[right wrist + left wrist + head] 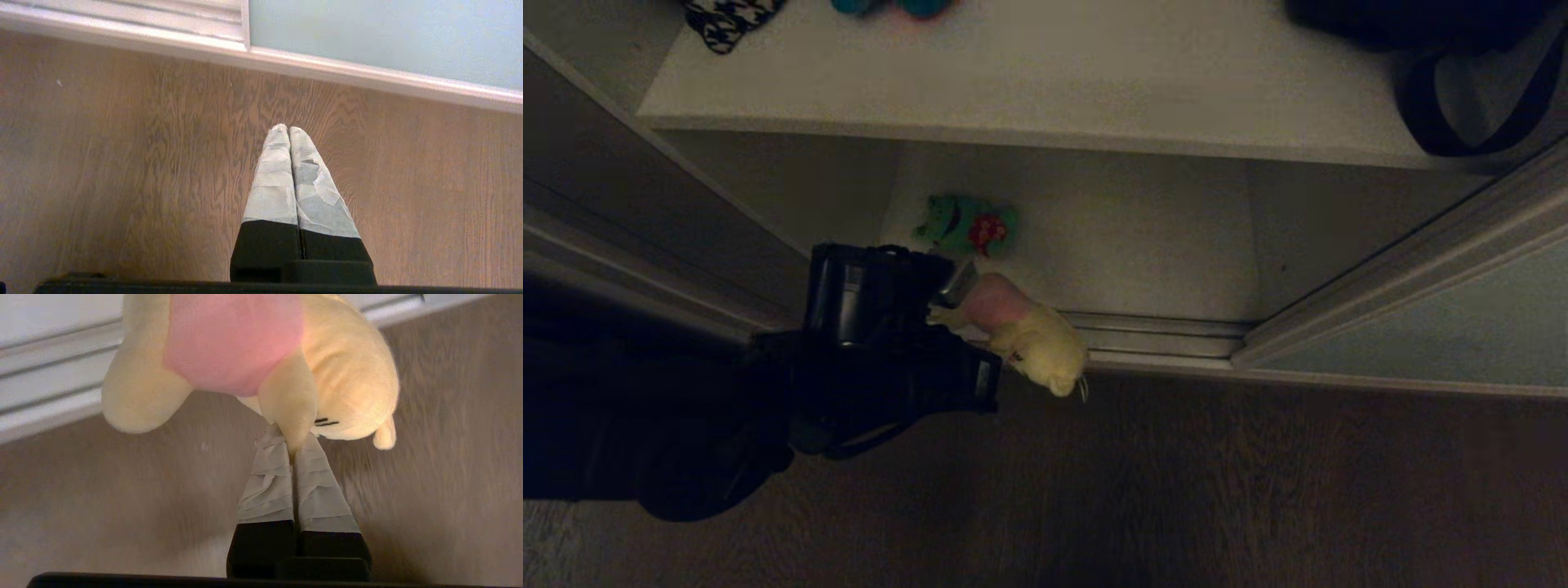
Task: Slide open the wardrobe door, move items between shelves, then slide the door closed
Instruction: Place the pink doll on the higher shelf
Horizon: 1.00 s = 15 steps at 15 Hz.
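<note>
My left tool (292, 447) pinches the soft, light yellow plush toy (351, 375) by one thin limb, a hold I judge slip-prone; the body would grip better.

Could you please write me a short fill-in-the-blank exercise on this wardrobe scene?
1. The left claw is shut on a limb of the ____ plush.
2. The green toy lies on the ____ shelf.
3. The black bag sits on the shelf ____ the green toy.
4. The right claw, holding nothing, hangs over the wooden ____.

Missing words: yellow; lower; above; floor
</note>
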Available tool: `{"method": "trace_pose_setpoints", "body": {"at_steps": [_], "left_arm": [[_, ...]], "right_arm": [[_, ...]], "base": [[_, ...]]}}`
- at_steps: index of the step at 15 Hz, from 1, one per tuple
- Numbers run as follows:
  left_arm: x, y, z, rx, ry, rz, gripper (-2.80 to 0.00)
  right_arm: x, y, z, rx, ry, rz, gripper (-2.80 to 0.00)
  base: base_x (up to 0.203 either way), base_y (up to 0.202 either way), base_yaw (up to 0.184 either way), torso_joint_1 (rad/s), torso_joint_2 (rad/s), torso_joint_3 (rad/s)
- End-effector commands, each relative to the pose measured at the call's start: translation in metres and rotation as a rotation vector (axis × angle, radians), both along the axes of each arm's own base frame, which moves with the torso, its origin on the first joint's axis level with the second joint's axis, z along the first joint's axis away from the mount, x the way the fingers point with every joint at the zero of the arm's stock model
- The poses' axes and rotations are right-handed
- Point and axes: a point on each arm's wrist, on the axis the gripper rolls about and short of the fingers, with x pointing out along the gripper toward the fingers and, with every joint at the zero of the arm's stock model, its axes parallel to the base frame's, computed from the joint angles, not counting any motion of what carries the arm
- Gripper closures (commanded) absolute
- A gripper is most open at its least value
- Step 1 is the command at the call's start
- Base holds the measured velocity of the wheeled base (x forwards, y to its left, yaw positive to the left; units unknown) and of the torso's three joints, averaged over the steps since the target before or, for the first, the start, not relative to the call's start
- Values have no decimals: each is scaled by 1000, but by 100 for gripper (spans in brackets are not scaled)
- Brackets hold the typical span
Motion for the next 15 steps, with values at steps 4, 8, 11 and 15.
{"method": "trace_pose_setpoints", "body": {"at_steps": [4,8,11,15], "left_arm": [[-33,20,10,-10,-11,4,0],[-56,34,33,-43,-52,4,0],[-74,33,26,7,29,-41,0],[-96,43,33,21,34,-62,0]], "right_arm": [[0,0,0,-1,0,1,0],[0,0,0,-1,0,1,0],[0,0,0,-1,1,0,0],[0,0,0,-1,0,1,0]], "base": [[0,0,0,2,3,209],[0,0,0,0,3,200],[0,0,0,4,2,206],[0,0,0,1,3,201]]}}
